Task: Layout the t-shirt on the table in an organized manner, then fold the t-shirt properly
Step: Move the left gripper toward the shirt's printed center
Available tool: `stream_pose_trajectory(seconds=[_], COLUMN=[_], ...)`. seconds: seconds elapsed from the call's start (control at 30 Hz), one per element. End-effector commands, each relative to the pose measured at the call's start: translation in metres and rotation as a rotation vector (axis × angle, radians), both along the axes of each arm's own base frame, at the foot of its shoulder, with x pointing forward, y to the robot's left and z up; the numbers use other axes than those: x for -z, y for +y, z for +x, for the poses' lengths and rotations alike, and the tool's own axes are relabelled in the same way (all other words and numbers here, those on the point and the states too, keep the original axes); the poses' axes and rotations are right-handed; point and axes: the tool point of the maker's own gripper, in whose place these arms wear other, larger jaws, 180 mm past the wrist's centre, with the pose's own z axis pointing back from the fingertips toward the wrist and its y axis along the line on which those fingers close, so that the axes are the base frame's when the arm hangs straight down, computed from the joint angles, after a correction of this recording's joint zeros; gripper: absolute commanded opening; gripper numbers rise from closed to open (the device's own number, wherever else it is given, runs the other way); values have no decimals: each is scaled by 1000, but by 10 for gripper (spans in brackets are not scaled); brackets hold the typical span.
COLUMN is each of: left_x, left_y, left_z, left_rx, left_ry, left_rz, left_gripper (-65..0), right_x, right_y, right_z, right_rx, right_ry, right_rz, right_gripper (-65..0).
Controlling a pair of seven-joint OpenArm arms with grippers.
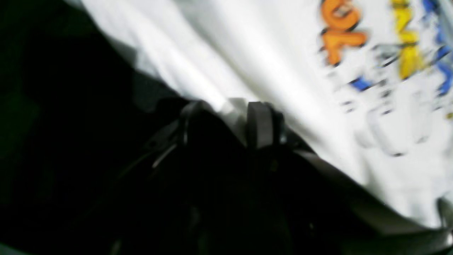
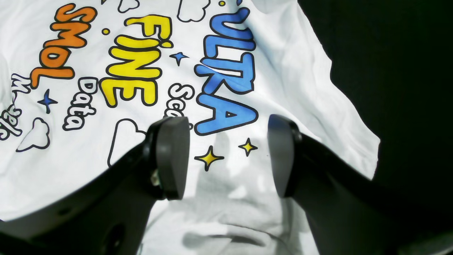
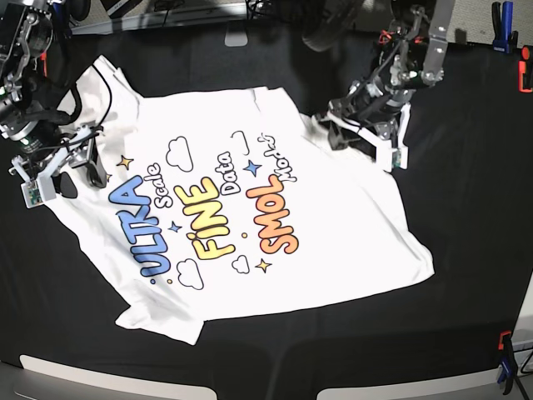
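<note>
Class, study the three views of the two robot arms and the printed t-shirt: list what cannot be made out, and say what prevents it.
- Left wrist view: left hand is dark and motion-blurred; whether it pinches the t-shirt is unclear.
- Left wrist view: the print is smeared, unreadable.
- Right wrist view: right hand fingers cover part of the small lettering.
- Base view: the shirt's sleeve by the left hand is hidden behind it.

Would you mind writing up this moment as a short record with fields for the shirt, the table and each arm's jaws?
shirt: t-shirt spread print side up, wrinkled, not yet folded
table: table covered in black cloth
left gripper: left gripper at the shirt's edge, white cloth between its jaws
right gripper: right gripper above the print near the blue lettering, jaws apart, holding nothing
clamps: clamp at the table edge
</note>
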Motion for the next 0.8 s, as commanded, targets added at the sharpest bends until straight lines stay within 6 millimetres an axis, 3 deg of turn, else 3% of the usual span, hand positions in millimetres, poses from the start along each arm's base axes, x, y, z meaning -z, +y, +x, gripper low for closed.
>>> stream_pose_trajectory(seconds=[0.0,0.1,0.33,0.5,0.77], left_x=[-1,8,3,-2,-33], left_y=[2,1,-3,5,21], left_z=[3,-1,6,15,41], left_rx=[-9,-14,-19,-16,5], left_ry=[-5,24,2,-56,-219], left_rz=[5,-3,-16,51,224], left_gripper=[-458,-458,-467,-650,-650], right_x=[-17,-20,-21,-21,-21], right_y=[1,4,5,5,5], right_z=[8,8,8,8,8], right_rx=[-14,-19,-22,-22,-22], right_ry=[-63,-73,-77,-77,-77], right_rz=[3,28,40,40,40], right_gripper=[-310,-310,-310,-310,-310])
